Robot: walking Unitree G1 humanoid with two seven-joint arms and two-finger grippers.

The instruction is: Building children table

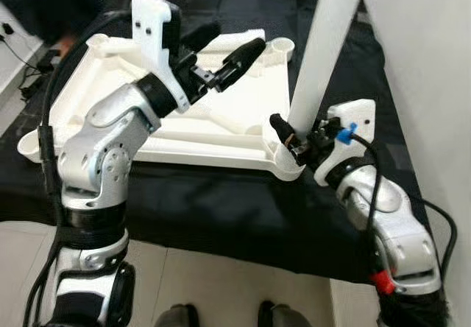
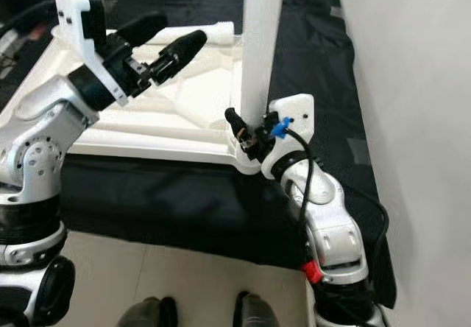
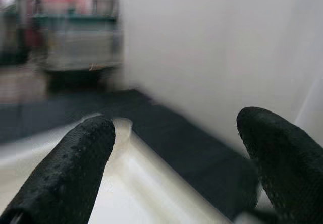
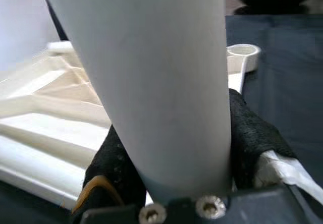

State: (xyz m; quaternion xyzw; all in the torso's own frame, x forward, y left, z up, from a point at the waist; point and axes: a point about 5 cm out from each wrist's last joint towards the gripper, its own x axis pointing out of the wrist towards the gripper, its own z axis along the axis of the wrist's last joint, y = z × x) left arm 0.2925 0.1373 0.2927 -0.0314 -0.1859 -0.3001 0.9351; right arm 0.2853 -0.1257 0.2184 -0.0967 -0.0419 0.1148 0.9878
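Left eye view. Tabletop [image 1: 221, 132]: white moulded plastic, lying underside up on a black cloth [image 1: 221, 209], ribs and corner sockets showing. Leg [image 1: 327, 47]: white tube, standing tilted in the near corner socket, its foot just in front of the right gripper [image 1: 288, 137]. Right gripper: fingers closed around the leg's base (one black finger [image 1: 280, 127] visible on the side facing the left arm). Left gripper [image 1: 221, 54]: raised above the tabletop, apart from it, fingers spread moderately and holding nothing. A far corner socket [image 1: 280, 46] lies beyond the left gripper's tips. Pale floor [image 1: 221, 283] below the cloth's near edge.

Right eye view. Same arrangement. Leg [image 2: 261, 40] rises out of the frame from the right gripper [image 2: 246, 132]. Left gripper [image 2: 165, 40] hovers over the tabletop [image 2: 147, 128], well to the side of the leg. White wall [image 2: 412, 84] on the right arm's outer side.

Left wrist view. Two black fingers [image 3: 75, 168] apart, nothing between them; past them the tabletop's pale rim [image 3: 151, 183], then the cloth [image 3: 192, 148] and the wall [image 3: 212, 47]. Background blurred (furniture cannot be identified).

Right wrist view. Leg [image 4: 151, 82] clamped between both fingers [image 4: 252, 133], touching each. Tabletop ribs [image 4: 50, 108] lie beyond on one side; another corner socket [image 4: 243, 52] sits further off, on the cloth [image 4: 282, 57].
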